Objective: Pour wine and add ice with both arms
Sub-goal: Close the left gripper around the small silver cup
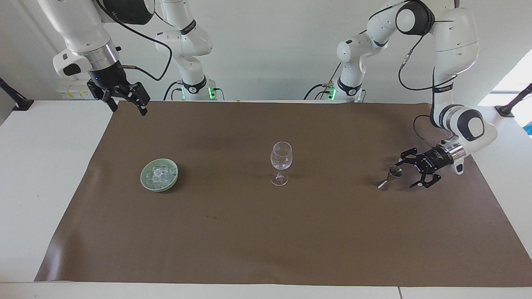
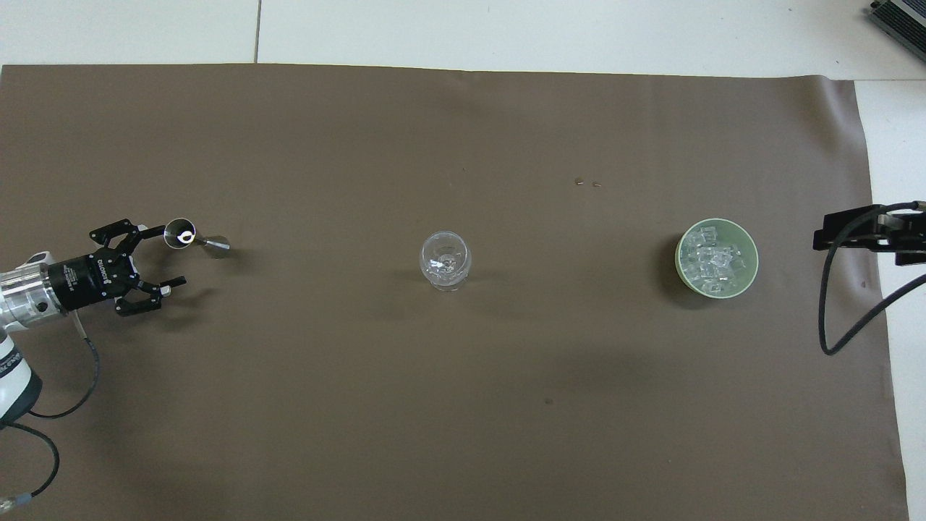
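Facing view, jigger: a small steel jigger (image 1: 389, 175) stands on the brown mat (image 1: 266, 241) toward the left arm's end of the table, presumably holding the wine; its contents cannot be made out
Left gripper: the left gripper (image 1: 411, 170) lies low and sideways just beside the jigger, jaws spread wide with nothing between them; one fingertip sits at the cup's rim, and contact cannot be told
Overhead check: the left gripper (image 2: 155, 257) is offset to the robots' side of the jigger (image 2: 189, 236), so the cup is at one fingertip and not centred in the opening
Wine glass: the wine glass (image 1: 281, 163) stands upright mid-mat, well apart from the jigger
Ice: the ice (image 1: 158, 174) lies heaped in a pale green dish (image 1: 146, 182) toward the right arm's end
Right gripper: the right gripper (image 1: 124, 96) waits high over the mat's edge, released and empty
Step judged: lining up to grasp the jigger; nothing poured yet
Risk: with the offset, a fingertip could nudge the narrow-waisted jigger and topple it, spilling its fill
Risk on closing: an off-centre pinch could tilt the cup in the grip
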